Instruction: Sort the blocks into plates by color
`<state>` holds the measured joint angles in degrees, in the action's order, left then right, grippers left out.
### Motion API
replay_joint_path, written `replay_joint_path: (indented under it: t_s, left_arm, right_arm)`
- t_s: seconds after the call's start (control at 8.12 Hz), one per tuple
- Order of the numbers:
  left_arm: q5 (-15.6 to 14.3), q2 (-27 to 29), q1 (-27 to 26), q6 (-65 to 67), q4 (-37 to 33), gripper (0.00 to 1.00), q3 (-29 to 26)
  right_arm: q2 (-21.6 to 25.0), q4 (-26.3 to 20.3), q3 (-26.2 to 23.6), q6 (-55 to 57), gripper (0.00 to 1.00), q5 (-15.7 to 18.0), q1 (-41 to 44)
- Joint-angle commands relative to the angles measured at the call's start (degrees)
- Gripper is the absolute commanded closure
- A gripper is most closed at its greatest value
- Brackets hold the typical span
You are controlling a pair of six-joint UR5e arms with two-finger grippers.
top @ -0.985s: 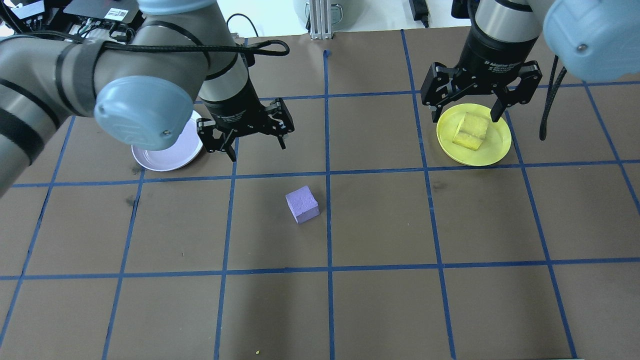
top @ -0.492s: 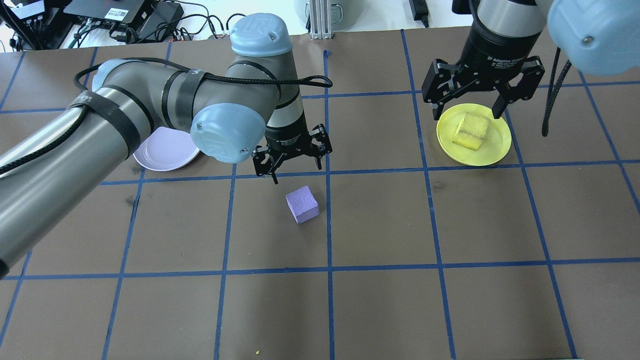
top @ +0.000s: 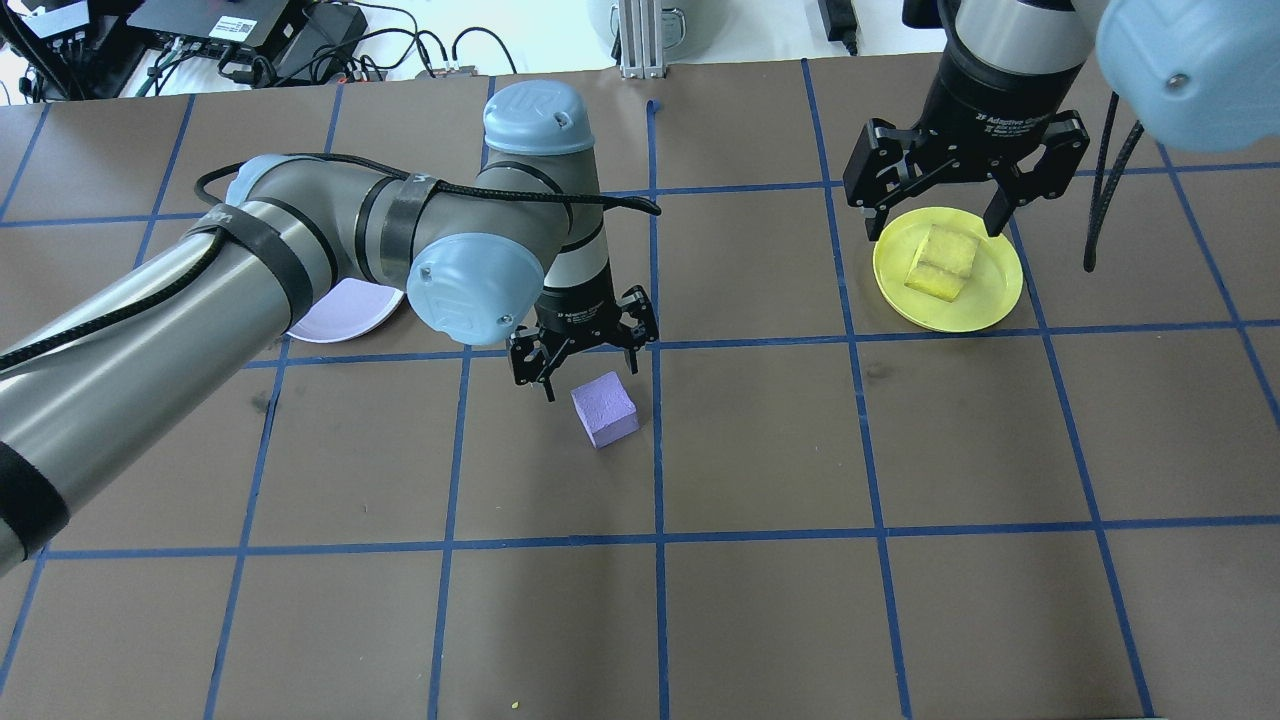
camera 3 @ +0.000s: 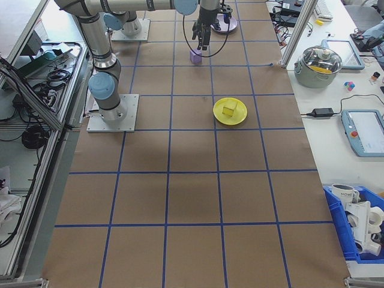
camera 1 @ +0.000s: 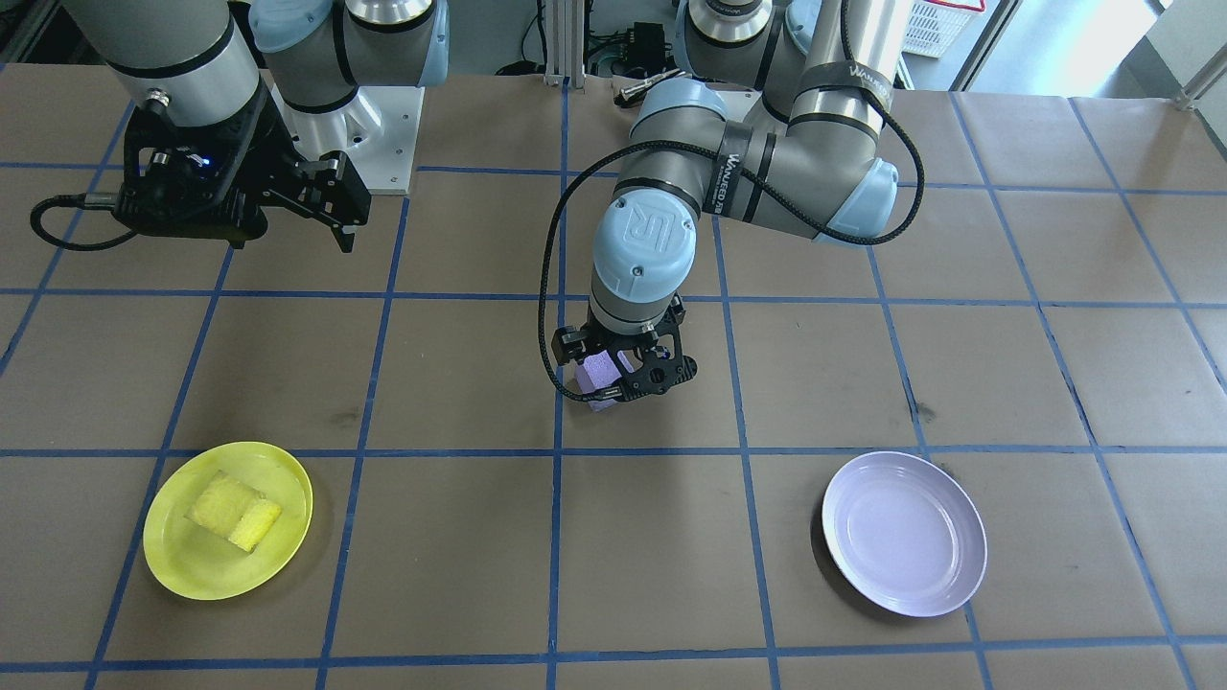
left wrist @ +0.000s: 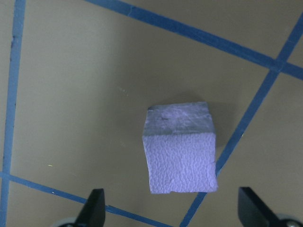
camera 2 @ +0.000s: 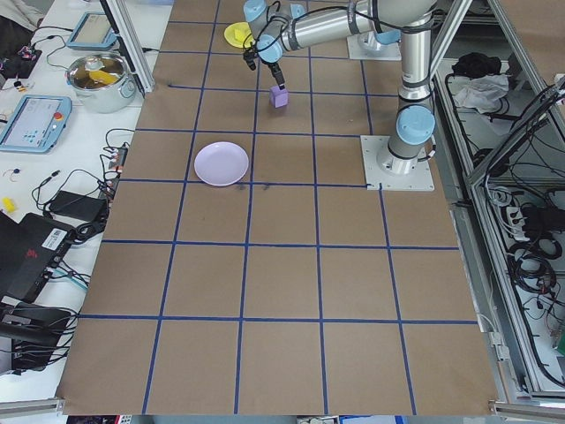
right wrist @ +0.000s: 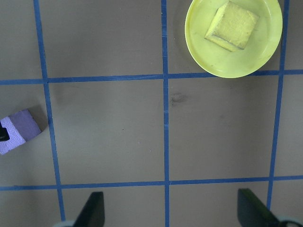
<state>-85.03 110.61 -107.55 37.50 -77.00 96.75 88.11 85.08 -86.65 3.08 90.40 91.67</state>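
STEP: purple block grasp | LEFT claw (top: 583, 362): wide open, empty, at 11 o'clock of purple block (top: 604, 408) on surface | RIGHT claw (top: 965, 195): open, empty | ADVICE: claw to be centred, lowered squarely before closing.

We see a brown table (top: 760, 600) marked into squares by blue tape lines (top: 657, 440). Beside it — on a white bench — stand a lidded steel pot (camera 3: 323, 62), a tablet-like pendant (camera 3: 363, 131) and a black power adapter (camera 3: 324, 112). A blue bin (camera 3: 359, 230) holds a white mug (camera 3: 344, 192).
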Motion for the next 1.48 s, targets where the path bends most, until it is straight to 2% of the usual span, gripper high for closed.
replay_joint_path:
  t_s: [0.0, 0.12, 0.25, 0.49, 0.62, 0.74, 0.86, 0.98, 1.35]
  left_arm:
    - [0.12, 3.19, -0.2, 0.39, 1.06, 0.0, 0.55]
    - [0.39, 4.25, -0.2, 0.47, 1.32, 0.0, 0.55]
    - [2.39, 5.22, -0.29, 0.47, 1.94, 0.0, 0.64]
    - [2.76, 6.89, -0.29, 0.12, 4.91, 0.0, 0.63]
    - [2.76, 7.51, -0.38, -0.14, 5.1, 0.11, 0.64]
    - [2.76, 7.69, -0.29, -0.4, 5.71, 0.6, 0.64]
    - [2.76, 7.69, -0.29, -0.49, 5.72, 0.96, 0.64]
    - [2.85, 6.73, -0.29, -0.75, 5.81, 1.0, 0.38]
    - [2.5, 1.56, 0.41, -7.35, 5.02, 1.0, -0.42]
  right_arm:
    - [0.13, 0.0, -0.01, -0.09, 0.0, 0.04, 0.0]
    - [0.14, 0.0, -0.01, -0.01, 0.0, -0.04, 0.0]
    - [0.14, -0.08, -0.01, -0.01, 0.0, 0.04, 0.09]
    - [0.14, -0.08, -0.01, -0.01, 0.0, -0.04, 0.0]
    - [0.14, -0.08, -0.01, -0.09, 0.0, -0.05, 0.09]
    - [0.14, -0.08, -0.01, -0.09, 0.0, -0.05, 0.09]
    - [0.22, -0.08, -0.01, -0.09, 0.0, -0.05, 0.0]
    - [0.22, -0.08, -0.01, -0.09, 0.0, -0.05, 0.0]
    - [0.22, -0.08, -0.01, -0.09, 0.0, -0.05, 0.0]
